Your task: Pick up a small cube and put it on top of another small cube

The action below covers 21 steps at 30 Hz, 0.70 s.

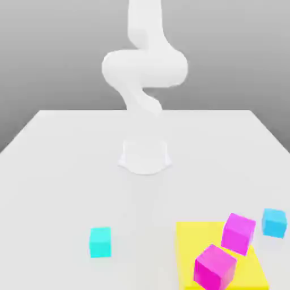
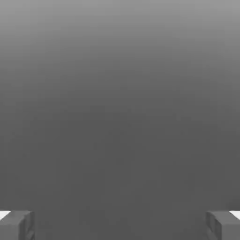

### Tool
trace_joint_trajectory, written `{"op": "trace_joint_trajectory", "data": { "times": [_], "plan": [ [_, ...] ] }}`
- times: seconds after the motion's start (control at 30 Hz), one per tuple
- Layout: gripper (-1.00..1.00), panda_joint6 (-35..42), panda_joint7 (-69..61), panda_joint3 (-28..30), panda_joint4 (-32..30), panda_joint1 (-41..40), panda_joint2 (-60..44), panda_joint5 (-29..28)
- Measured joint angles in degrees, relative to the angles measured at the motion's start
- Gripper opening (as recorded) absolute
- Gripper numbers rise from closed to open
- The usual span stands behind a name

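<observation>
Exterior view: turquoise cube (image 1: 100,242) at seven o'clock, sky-blue cube (image 1: 274,223) at four; my tool (image 2: 120,226) stands open, empty.

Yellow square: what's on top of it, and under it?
Two magenta cubes sit over the yellow square. Whatever lies under it is covered, can't tell.

cubes (image 1: 100,242) — matt, smooth (plastic-looking) — yellow slab (image 1: 192,249) likewise

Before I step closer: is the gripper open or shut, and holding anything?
Gripper: open, fingers wide apart, nothing held between them.
</observation>
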<state>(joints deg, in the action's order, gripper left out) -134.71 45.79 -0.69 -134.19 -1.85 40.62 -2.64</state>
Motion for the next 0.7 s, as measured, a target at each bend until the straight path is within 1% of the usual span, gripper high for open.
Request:
{"op": "trace_joint_trajectory", "data": {
  "times": [0.23, 0.43, 0.57, 0.63, 0.7],
  "plan": [
    [0.00, -8.3, -0.9, 0.1, -6.9, -4.7, -15.3, -6.6],
    [0.00, -15.3, -3.8, 2.6, -12.6, -7.0, -27.8, -9.1],
    [0.00, -20.3, -8.2, 4.7, -16.6, -7.7, -35.9, -7.4],
    [0.00, -22.9, -11.7, 5.1, -18.6, -8.5, -39.9, -4.6],
    [0.00, -25.5, -16.4, 4.3, -20.6, -9.6, -43.7, -0.3]
  ]
}}
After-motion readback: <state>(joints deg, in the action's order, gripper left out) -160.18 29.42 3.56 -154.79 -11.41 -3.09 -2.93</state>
